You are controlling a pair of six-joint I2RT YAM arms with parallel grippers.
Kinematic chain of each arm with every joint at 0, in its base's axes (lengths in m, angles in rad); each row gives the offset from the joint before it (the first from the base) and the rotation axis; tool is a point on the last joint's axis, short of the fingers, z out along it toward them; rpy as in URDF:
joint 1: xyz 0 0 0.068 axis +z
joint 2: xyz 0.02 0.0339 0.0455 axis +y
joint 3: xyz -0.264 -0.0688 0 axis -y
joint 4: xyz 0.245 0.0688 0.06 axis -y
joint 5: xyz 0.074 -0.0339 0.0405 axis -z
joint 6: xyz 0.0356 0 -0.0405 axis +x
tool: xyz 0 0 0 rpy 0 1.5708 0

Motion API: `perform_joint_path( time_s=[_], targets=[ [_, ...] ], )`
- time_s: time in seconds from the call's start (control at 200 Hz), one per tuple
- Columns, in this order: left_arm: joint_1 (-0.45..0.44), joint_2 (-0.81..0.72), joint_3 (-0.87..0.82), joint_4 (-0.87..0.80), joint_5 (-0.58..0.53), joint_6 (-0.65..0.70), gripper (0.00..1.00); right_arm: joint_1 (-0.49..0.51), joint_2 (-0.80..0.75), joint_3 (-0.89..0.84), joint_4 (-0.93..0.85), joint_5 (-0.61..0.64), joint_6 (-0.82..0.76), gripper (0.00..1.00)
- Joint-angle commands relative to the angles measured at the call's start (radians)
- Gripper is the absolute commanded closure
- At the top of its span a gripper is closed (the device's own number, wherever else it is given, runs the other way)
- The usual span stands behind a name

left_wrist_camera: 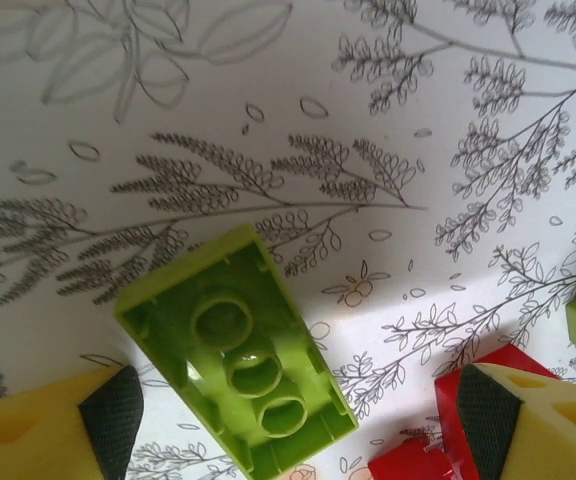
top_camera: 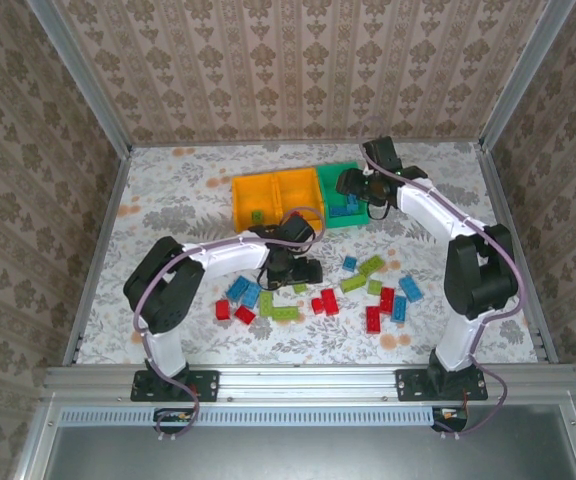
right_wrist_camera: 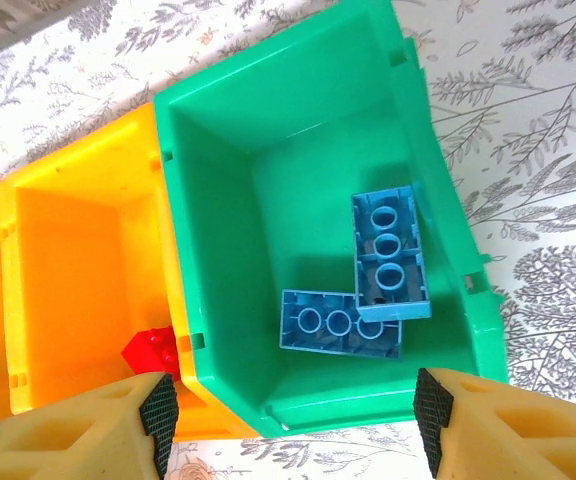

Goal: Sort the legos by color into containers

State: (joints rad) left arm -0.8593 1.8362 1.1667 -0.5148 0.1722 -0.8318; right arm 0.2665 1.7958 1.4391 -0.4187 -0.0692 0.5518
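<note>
Though two blue bricks (right_wrist_camera: 389, 255) lie in the green bin (right_wrist_camera: 268, 120) below the parted right jaws, most legos (top_camera: 329, 300) litter the tabletop (top_camera: 168, 205). Left jaws stand apart around a lime brick (left_wrist_camera: 236, 350).

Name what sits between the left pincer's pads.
Left wrist view: a lime lego lies upside down on the cloth between the pads; a red lego pokes out beside one pad.

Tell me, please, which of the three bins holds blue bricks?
The green bin at the row's right end: two blue bricks lie inside. Its orange-yellow neighbour holds a red one.
</note>
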Motion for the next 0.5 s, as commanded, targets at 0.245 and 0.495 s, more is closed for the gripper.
perform_joint_path(
  time_s=[0.245,0.495],
  targets=[
    [-0.017,0.11,0.122,-0.125,-0.064,-0.052,0.32,-0.072,-0.131,-0.169,0.037,-0.032,-0.071,0.3],
    [-0.011,0.194,0.204,-0.17,-0.079,-0.015,0.48,-0.133,-0.21,-0.275,0.035,-0.041,-0.109,0.3]
  ],
)
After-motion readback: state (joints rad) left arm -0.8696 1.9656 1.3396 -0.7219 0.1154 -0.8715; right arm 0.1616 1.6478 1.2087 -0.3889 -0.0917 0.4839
